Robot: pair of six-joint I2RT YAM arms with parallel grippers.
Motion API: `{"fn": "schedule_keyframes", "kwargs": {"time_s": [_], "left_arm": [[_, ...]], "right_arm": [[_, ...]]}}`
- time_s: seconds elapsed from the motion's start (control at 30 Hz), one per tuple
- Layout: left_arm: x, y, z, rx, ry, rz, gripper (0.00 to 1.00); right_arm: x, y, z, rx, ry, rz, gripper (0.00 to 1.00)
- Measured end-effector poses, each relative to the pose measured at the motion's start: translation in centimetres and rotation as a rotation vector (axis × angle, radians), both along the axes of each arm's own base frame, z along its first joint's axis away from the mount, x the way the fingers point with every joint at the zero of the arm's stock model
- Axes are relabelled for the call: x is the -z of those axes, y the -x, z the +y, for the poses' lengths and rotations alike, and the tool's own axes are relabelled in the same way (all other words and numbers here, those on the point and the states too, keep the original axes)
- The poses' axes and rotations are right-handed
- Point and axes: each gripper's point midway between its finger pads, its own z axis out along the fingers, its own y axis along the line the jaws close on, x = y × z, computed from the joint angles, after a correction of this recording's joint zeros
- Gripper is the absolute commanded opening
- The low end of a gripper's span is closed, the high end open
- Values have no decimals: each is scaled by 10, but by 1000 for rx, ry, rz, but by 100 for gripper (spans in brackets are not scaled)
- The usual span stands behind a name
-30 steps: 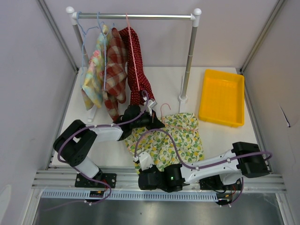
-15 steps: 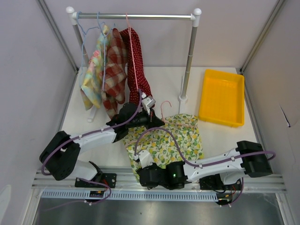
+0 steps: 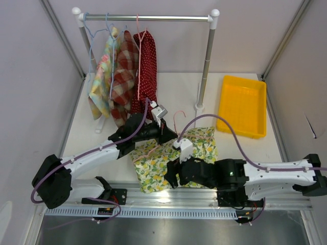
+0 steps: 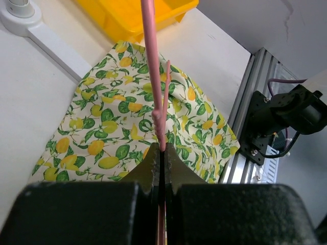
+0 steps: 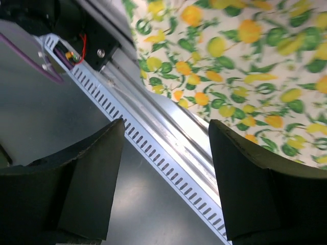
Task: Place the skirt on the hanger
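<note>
The lemon-print skirt (image 3: 204, 143) lies crumpled on the table in front of the rack; it also shows in the left wrist view (image 4: 102, 132) and the right wrist view (image 5: 245, 51). My left gripper (image 3: 168, 134) (image 4: 162, 152) is shut on the thin pink hanger (image 3: 176, 118) (image 4: 152, 76), which stands up over the skirt's far edge. The right gripper (image 3: 170, 179) (image 5: 166, 124) hangs open with nothing between its fingers, just off the skirt's near edge and above the metal rail (image 5: 168, 138).
A clothes rack (image 3: 148, 18) at the back carries a red dotted garment (image 3: 145, 71), a plaid one (image 3: 125, 71) and a pastel checked one (image 3: 102, 76). The rack's foot (image 3: 199, 107) and a yellow tray (image 3: 241, 105) stand at the back right.
The right gripper has opened and swung from the near rail up to the skirt's near edge. The skirt has shifted slightly. My left arm has stretched out, still holding the hanger.
</note>
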Motion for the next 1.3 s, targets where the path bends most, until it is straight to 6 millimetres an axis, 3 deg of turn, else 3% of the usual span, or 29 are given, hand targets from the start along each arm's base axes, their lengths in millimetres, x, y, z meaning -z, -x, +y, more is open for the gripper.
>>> {"fn": "schedule_keyframes", "kwargs": {"time_s": [0.23,0.57,0.93,1.13,1.3], "left_arm": [[-10,8,4,5,6,-6,0],[-33,19,16,-33,31,-52,0],[-100,13,34,-146,69,-132,0],[-135,7,42,-261,55,-160,0],[-174,-14,54,-423,40,-187,0]], "right_arm": [[-33,-44,-42,154,-74,-17,70],[-30,-79,-83,308,-14,-22,70],[-37,-140,-152,605,-16,-23,68],[-38,-173,-176,697,-27,16,67],[-64,-195,-182,703,-66,15,67]]}}
